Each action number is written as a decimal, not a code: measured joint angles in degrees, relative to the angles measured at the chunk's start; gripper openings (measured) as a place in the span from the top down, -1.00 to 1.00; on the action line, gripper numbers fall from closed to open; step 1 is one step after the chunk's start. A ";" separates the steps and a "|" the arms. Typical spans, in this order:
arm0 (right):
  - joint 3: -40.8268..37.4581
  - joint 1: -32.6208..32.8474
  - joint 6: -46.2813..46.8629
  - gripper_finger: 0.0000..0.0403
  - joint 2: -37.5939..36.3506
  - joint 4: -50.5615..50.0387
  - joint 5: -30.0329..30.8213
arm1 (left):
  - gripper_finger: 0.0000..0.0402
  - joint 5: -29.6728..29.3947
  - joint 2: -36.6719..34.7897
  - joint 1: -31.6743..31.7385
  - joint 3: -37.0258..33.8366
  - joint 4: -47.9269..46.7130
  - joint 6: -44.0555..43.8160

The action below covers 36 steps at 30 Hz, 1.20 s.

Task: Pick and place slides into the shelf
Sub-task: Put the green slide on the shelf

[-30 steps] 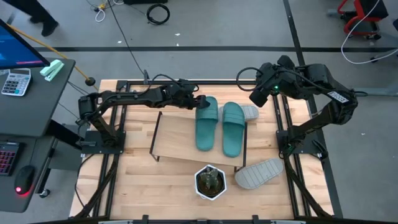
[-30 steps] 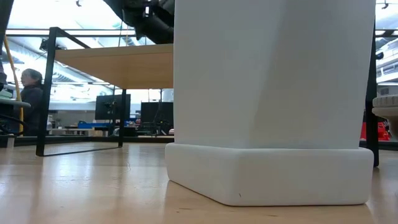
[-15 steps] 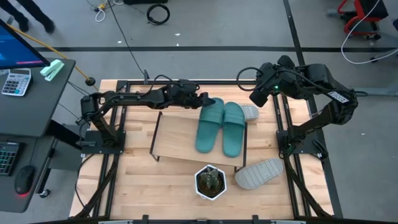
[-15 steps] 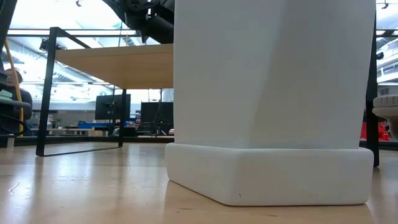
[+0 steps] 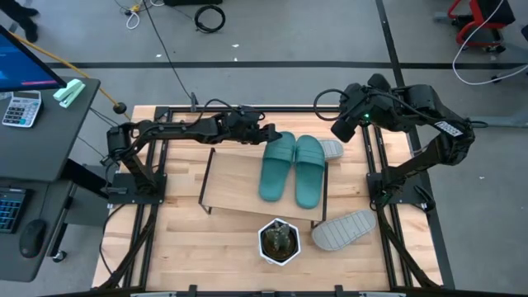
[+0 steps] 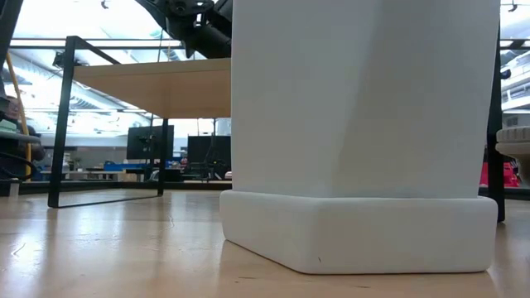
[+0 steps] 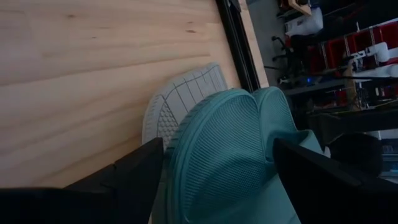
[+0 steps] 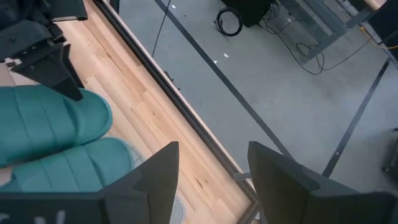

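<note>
Two teal slides lie side by side on the shelf's (image 5: 235,183) wooden top, the left one (image 5: 275,172) slanted, the right one (image 5: 309,170) straight. My left gripper (image 5: 271,137) reaches in from the left and is open around the far end of the left teal slide (image 7: 230,155). One grey slide (image 5: 331,149) lies on the table behind the right teal slide; the other (image 5: 344,228) lies sole up at the near right. My right gripper (image 5: 342,128) hangs raised at the far right, open, with nothing between its fingers (image 8: 155,180). My left gripper has the left teal slide's far end between its two fingers, one finger (image 7: 140,168) at each side edge (image 7: 177,158) of that end. The fingers come from the table's far left, slanting down. The slide's near part rests on the shelf top.
A white pot with a green plant (image 5: 279,241) stands on the table in front of the shelf and fills most of the low view (image 6: 356,141). The shelf's black legs (image 6: 62,124) stand on the table. A desk with a calculator (image 5: 21,107) is at the left.
The left teal slide has turned a little on the shelf: its far end, between my left gripper's open fingers, has swung toward the right teal slide, while its near end has stayed about where it was.
</note>
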 joint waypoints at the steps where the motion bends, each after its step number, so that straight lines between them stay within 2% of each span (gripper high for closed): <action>1: 0.00 0.00 0.00 0.01 0.00 0.00 -0.27 | -0.52 -0.03 0.00 0.24 0.00 0.00 0.04; 11: 0.01 0.00 -0.01 0.01 0.00 -0.01 -0.49 | -0.50 -0.40 -0.06 2.74 0.00 -1.00 0.06; 17: 0.01 0.00 -0.05 0.01 0.00 0.00 -0.51 | -0.35 1.67 -3.63 5.61 -0.02 -5.50 5.13; 22: -0.01 0.02 -0.14 0.01 0.00 0.00 -0.51 | -0.02 2.36 -9.73 6.86 -0.02 -7.44 14.03; 26: 0.00 0.00 -0.21 0.01 0.00 0.01 -1.31 | 0.34 4.92 -14.65 6.32 0.00 -9.92 17.86; 32: -0.01 0.00 -0.21 0.01 0.00 -0.01 -1.82 | 0.90 7.90 -20.12 3.03 0.00 -19.78 25.97; 34: 0.00 0.00 -0.39 0.01 0.00 -0.01 -1.82 | 0.96 8.25 -20.88 1.51 0.01 -22.48 27.38; 36: 0.01 0.00 -0.64 0.01 0.00 -0.01 -1.80 | 0.93 9.42 -21.30 0.29 0.00 -25.68 28.14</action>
